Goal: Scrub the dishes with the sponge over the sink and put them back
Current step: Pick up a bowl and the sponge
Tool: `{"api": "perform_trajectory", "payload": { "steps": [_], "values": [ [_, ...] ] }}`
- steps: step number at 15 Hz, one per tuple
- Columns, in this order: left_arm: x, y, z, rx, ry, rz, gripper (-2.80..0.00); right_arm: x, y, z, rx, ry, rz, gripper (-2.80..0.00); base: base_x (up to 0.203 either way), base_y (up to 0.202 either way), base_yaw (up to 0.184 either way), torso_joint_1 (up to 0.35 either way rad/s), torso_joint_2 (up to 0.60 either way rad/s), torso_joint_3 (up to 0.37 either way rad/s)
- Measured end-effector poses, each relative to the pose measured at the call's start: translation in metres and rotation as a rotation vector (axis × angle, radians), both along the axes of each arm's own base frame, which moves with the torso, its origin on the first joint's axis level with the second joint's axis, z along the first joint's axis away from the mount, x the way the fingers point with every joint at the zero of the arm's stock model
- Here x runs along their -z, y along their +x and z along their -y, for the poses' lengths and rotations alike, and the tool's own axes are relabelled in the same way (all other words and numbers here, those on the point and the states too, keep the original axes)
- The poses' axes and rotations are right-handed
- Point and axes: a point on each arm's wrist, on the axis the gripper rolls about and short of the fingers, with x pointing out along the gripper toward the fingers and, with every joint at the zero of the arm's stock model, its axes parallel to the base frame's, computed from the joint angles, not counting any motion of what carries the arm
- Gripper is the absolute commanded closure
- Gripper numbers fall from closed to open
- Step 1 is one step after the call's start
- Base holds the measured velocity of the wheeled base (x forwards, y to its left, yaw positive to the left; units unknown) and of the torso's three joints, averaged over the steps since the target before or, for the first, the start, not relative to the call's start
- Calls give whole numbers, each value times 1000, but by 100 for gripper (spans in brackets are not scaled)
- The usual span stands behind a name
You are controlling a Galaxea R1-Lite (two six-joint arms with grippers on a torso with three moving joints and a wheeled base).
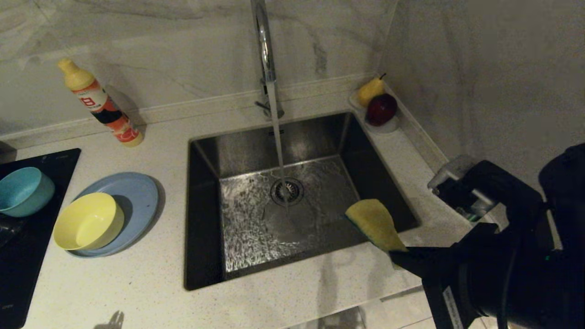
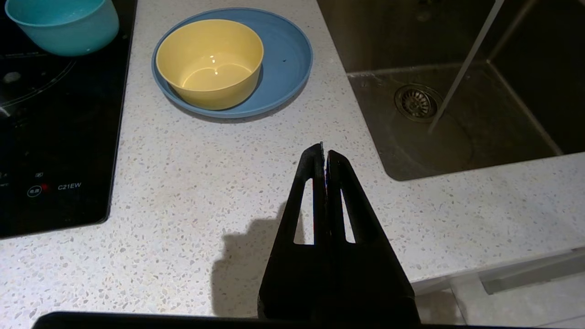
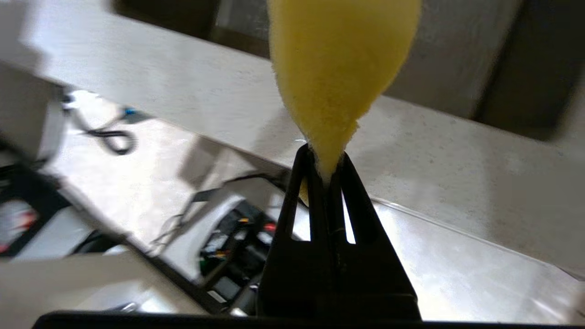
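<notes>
Over the sink's [image 1: 237, 260] four-o'clock corner, my right gripper [image 1: 396, 254] pinches the sponge [image 1: 375, 223] tight, its free end reaching toward the running water. My left gripper [image 2: 325, 153], closed and empty, waits above the counter. At nine o'clock the yellow bowl [image 1: 88, 221] sits on the blue plate [image 1: 135, 194], the teal bowl [image 1: 23, 190] beside them; I judge no dish scrubbed yet.
</notes>
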Motion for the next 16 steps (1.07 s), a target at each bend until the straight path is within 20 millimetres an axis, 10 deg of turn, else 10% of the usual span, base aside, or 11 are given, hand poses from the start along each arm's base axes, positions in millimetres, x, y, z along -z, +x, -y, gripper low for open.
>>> {"api": "perform_trajectory", "payload": {
  "steps": [16],
  "values": [
    [0, 0, 0, 1, -12, 0, 0, 45, 11, -78, -196, -103, -139, 0, 0, 0, 0, 0, 0, 0]
  ]
}}
